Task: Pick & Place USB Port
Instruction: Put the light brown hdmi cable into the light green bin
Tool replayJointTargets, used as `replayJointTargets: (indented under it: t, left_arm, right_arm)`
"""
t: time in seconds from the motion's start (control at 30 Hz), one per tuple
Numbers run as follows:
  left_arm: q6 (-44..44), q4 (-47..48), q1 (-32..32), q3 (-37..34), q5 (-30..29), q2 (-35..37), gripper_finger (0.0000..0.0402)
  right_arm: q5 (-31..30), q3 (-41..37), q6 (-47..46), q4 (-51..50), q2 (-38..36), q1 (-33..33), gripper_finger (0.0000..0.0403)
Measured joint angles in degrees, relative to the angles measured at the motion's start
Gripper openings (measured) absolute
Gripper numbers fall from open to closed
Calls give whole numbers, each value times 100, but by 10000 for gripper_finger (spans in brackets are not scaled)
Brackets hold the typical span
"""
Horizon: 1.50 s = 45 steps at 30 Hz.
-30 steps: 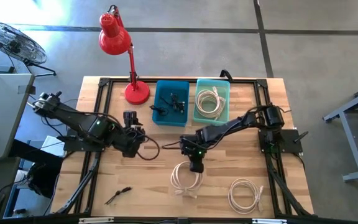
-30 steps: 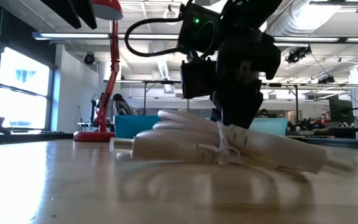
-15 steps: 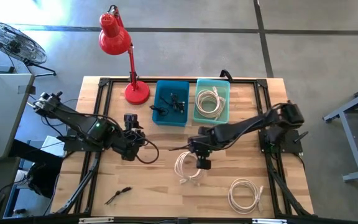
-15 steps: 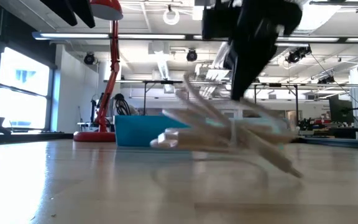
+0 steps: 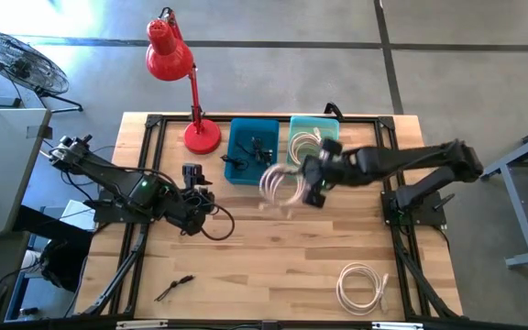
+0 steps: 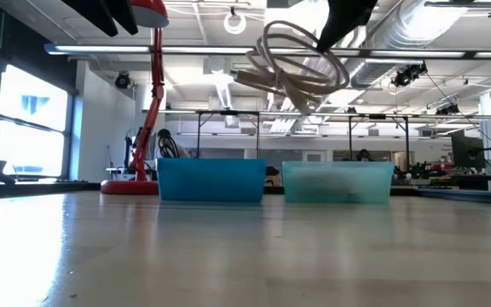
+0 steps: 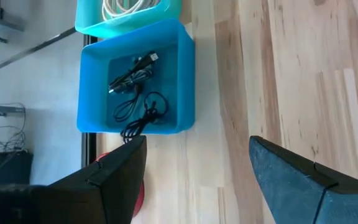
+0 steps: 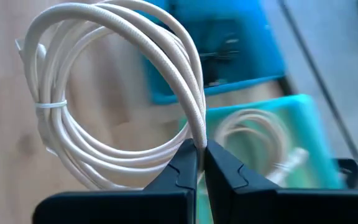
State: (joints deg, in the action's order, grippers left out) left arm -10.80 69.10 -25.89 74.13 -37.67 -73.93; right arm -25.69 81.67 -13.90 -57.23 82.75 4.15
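Observation:
My right gripper (image 5: 308,188) is shut on a coiled white cable (image 5: 280,184), held high above the table just near of the blue bin (image 5: 253,151) and the teal bin (image 5: 313,148). In the low view the coil (image 6: 295,60) hangs well above both bins. The teal bin holds another white cable (image 5: 310,149); the blue bin holds black cables (image 7: 135,93). A third white coil (image 5: 360,285) lies on the table's near right. My left gripper (image 7: 194,168) is open and empty over the table's left middle. My right gripper pinches the coil's bundled strands (image 8: 196,134) between its two fingers, at one place on the loop's edge. The fingers lie across the strands. The coil is lifted clear of the table and stands out beyond the fingers, its tied side (image 8: 50,104) away from them.
A red desk lamp (image 5: 183,82) stands at the table's far left. A small black cable (image 5: 174,287) lies near the table's near left corner. A black cord (image 5: 220,225) trails from my left arm. Bare wood lies between the bins and the near coil.
My right gripper has risen from the table's middle and gone toward the far edge, toward the bins, carrying the white coil. The coil, which lay on the wood a second ago, is lifted clear and hangs high above the table.

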Motion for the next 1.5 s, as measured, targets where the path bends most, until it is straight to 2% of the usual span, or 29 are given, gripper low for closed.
replayJointTargets:
  t: [0.17, 0.4, 0.63, 0.97, 1.23, 1.33, 1.5]
  left_arm:
    - [2, 182, 0, 0, -24, 0, 280]
    - [-17, 398, 0, 0, -26, 0, 280]
    - [-5, 439, 0, 0, -35, 2, 280]
    - [-1, 435, 0, 0, -35, 2, 280]
    - [-1, 433, 0, 2, -33, 2, 280]
    - [2, 433, 0, 2, -31, 2, 280]
    - [93, 435, 0, 2, -33, 2, 280]
  right_arm:
    - [-71, 0, 251, -108, -224, -944, 3]
    - [77, 0, 406, -504, -144, -2289, 3]
    - [1075, 0, 886, -422, 242, -3154, 3]
    - [1685, 0, 1150, -578, 1219, -3992, 3]
    - [1876, 0, 1267, -551, 2010, -4279, 6]
    - [1800, -2, 1276, -478, 2154, -4285, 31]
    - [1475, -2, 1293, -469, 2079, -4276, 98]
